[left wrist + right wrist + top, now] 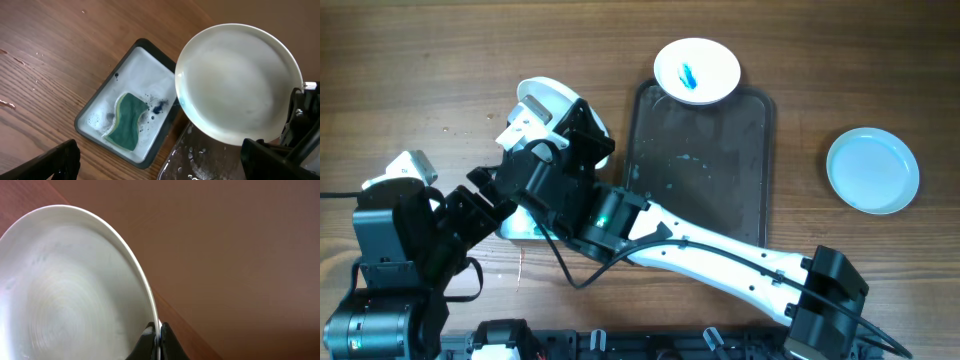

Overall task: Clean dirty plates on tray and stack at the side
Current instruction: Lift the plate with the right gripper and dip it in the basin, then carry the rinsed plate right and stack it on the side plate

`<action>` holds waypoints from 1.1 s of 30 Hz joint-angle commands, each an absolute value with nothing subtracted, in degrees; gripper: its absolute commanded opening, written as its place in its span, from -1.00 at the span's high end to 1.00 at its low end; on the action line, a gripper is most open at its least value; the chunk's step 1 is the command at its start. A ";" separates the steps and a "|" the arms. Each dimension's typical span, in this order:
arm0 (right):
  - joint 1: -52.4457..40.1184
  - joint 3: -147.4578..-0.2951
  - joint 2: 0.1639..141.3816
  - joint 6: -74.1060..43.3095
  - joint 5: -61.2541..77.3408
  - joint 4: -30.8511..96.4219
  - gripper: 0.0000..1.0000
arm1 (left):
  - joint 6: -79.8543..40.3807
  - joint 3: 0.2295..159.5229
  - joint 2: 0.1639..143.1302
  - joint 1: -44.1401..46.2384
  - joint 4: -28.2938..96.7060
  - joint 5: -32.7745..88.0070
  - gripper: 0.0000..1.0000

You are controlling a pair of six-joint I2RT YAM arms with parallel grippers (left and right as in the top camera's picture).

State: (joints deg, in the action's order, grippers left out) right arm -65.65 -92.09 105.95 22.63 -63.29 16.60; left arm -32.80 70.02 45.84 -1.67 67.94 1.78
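Observation:
My right gripper (159,336) is shut on the rim of a plain white plate (65,290) and holds it tilted in the air, left of the dark tray (720,190). The plate also shows in the overhead view (542,100) and in the left wrist view (237,82). My left gripper (160,170) is open and empty, beside that plate and above the table. A second plate (696,70) with a blue smear sits at the tray's far end. A third, plain plate (872,170) lies on the table right of the tray.
A small black-rimmed tray (95,107) with a pale interior holds a green sponge (127,122) and blue specks; in the overhead view the arms mostly cover it. The dark tray's wet corner (200,157) lies beside it. The right arm (720,255) crosses the table front.

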 commanded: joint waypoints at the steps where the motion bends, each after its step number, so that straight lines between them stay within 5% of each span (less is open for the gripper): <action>1: -66.52 -93.69 105.21 20.78 -63.48 15.44 0.91 | -31.73 70.67 45.80 -1.78 67.64 2.96 -1.00; 3: -65.56 -93.69 105.21 9.98 -55.29 17.37 0.91 | -31.73 70.67 45.80 -1.78 67.64 2.96 -1.00; 4: -65.56 -93.69 105.21 14.70 -49.56 19.29 0.91 | -31.73 70.67 45.80 -1.78 67.64 2.96 -1.00; 12: -63.53 -93.32 105.60 9.67 -58.72 17.58 0.91 | -31.73 70.67 45.80 -1.78 67.64 2.96 -1.00; 14: -64.16 -93.30 105.54 18.61 -57.80 18.31 0.91 | -31.73 70.67 45.80 -1.78 67.64 2.96 -1.00; 16: -63.68 -93.30 105.51 7.62 -63.83 16.84 0.91 | -31.73 70.67 45.80 -1.78 67.64 2.96 -1.00; 19: -63.88 -93.30 105.71 19.03 -61.36 18.41 0.91 | -31.73 70.67 45.80 -1.78 67.64 2.96 -1.00; 21: -63.40 -93.30 105.93 10.44 -63.16 17.02 0.91 | -31.73 70.67 45.80 -1.78 67.64 2.96 -1.00; 23: -64.07 -93.30 105.89 18.09 -57.87 19.27 0.91 | -31.73 70.67 45.80 -1.78 67.64 2.96 -1.00; 27: -62.35 -93.30 105.97 0.82 -59.16 23.11 0.91 | -31.73 70.67 45.80 -1.78 67.64 2.96 -1.00; 30: -56.77 -93.30 105.97 -16.38 -41.36 30.72 0.92 | -31.73 70.67 45.80 -1.78 67.64 2.96 -1.00; 33: -47.07 -93.32 105.97 -23.11 -9.15 31.55 0.92 | -31.73 70.67 45.80 -1.78 67.64 2.96 -1.00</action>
